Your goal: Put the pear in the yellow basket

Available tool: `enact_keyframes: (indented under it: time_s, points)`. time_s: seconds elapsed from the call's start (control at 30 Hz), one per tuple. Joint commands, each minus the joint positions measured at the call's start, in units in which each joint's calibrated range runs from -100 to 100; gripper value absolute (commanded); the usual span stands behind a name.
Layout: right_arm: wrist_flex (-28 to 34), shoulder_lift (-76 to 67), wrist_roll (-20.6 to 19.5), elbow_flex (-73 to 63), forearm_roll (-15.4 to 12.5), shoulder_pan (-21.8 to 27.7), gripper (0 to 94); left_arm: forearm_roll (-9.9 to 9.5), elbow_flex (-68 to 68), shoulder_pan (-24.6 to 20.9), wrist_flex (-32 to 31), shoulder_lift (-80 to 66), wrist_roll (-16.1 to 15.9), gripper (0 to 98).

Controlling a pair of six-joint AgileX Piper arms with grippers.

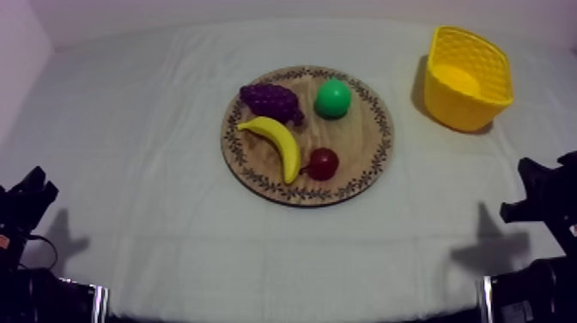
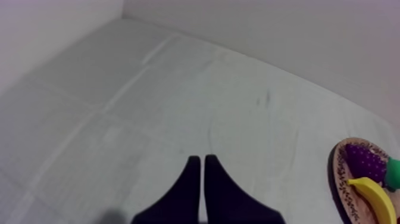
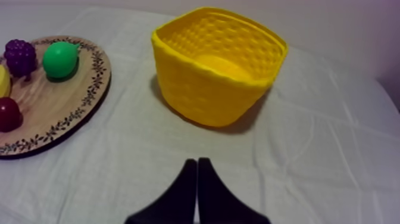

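The green pear [image 1: 332, 98] sits on the far right part of the round wooden board [image 1: 361, 137], between the grapes [image 1: 271, 100] and the board's rim. The yellow basket [image 1: 468, 107] stands upright at the far right of the table, with nothing in it. My left gripper [image 1: 36, 182] rests low at the left edge; in its wrist view the fingers [image 2: 199, 161] lie together, holding nothing. My right gripper [image 1: 531, 170] rests low at the right edge, also shut [image 3: 197, 162], short of the basket [image 3: 202, 89], with the pear [image 3: 60, 59] off to its side.
A banana [image 1: 276, 143] and a small red fruit [image 1: 323, 162] lie on the near half of the board. Open cloth runs between the board and the basket. A pale wall borders the table at the back and left.
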Motion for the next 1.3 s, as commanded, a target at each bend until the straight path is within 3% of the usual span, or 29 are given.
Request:
enact_keyframes:
  time_s: [0.0,0.53,0.73,0.87,1.1,1.17,1.27]
  points:
    - [6.96,-0.02,-3.77,-1.66,-0.04,-1.7,2.4,0.01,0.0,-0.01,0.0,-0.04,0.02,0.1]
    - [6.96,0.39,-3.64,-1.81,0.55,-2.5,3.1,0.01,0.0,-0.01,0.0,-0.04,0.02,0.1]
    - [4.23,10.35,-5.89,-8.78,1.97,-4.99,3.8,0.01,0.0,-0.01,0.0,-0.04,0.02,0.1]
    - [3.45,22.89,-10.8,-21.24,4.05,-7.51,4.5,0.01,0.0,-0.01,0.0,-0.04,-0.01,0.1]
    - [8.4,42.86,-25.19,-47.53,11.47,-17.15,5.1,0.01,0.0,-0.01,0.0,-0.04,0.01,0.1]
    - [10.5,48.46,-27.53,-55.22,12.09,-19.59,5.2,0.01,0.0,-0.01,0.0,-0.04,0.02,0.1]
    - [13.4,57.32,-28.28,-66.73,10.53,-21.35,5.3,0.01,0.0,-0.01,0.0,-0.04,0.02,0.1]
